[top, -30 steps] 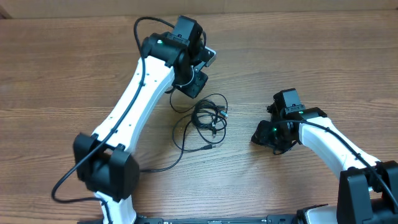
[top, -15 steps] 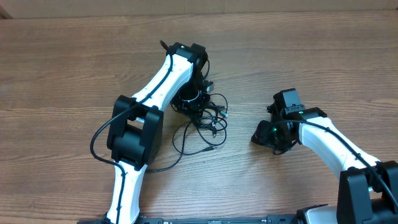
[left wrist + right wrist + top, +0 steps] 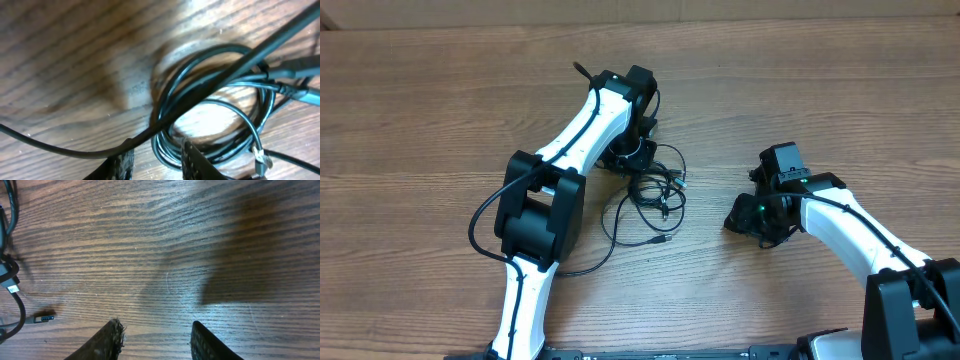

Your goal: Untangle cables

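On the big wooden table [image 3: 420,100], the left arm [image 3: 580,130] reached to the middle of the picture, where the black cables [image 3: 655,190] lay in a messy pile. The left gripper [image 3: 157,152] had its fingers a little apart around one loop, probably ready to pull it. The right gripper [image 3: 157,327] waited on the right, fingers partly apart, holding nothing.

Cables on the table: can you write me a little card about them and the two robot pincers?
thing: cables, thin and black
shape: looped in one tangled pile
detail: silvery plug beside the loops
surface: wooden table
left arm: left pincer open, low over the pile, a loop lying between its fingers
right arm: right pincer open, holding nothing, over bare wood beside the pile
untangled: not yet
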{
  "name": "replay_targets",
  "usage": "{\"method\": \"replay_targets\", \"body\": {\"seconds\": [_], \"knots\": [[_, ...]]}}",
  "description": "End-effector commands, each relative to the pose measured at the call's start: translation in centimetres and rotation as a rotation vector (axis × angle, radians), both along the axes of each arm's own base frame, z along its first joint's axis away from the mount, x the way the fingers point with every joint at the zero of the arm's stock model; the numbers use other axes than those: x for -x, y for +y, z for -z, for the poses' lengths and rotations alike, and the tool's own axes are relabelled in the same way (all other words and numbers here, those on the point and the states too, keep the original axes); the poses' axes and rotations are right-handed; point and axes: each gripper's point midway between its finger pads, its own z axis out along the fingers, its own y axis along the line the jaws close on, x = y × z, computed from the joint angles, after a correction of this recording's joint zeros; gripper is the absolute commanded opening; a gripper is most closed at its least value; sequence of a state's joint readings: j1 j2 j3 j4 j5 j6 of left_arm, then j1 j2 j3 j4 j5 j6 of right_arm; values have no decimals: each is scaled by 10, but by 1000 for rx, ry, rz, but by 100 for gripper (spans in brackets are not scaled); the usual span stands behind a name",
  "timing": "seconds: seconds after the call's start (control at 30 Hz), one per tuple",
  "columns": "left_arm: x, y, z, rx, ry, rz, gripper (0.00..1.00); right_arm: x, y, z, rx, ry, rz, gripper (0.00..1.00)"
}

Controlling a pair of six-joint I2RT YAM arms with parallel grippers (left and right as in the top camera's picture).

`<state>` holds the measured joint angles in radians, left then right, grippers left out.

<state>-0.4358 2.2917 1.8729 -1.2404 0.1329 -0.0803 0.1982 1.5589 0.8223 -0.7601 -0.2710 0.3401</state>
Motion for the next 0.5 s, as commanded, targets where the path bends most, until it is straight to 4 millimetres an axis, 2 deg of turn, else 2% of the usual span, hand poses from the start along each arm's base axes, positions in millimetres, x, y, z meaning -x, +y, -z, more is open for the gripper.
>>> {"method": "replay_targets", "body": {"seconds": [0.0,0.13,0.47], "knots": [[-7,1,2,-8,-19,-26,32,2,-1,3,10,7,2,43],[-8,-3,2,13,-18,-27,35,2,-1,3,10,6,2,43],[-12,-22,6,69,-55,16,34,2,-1,3,10,8,2,43]]}}
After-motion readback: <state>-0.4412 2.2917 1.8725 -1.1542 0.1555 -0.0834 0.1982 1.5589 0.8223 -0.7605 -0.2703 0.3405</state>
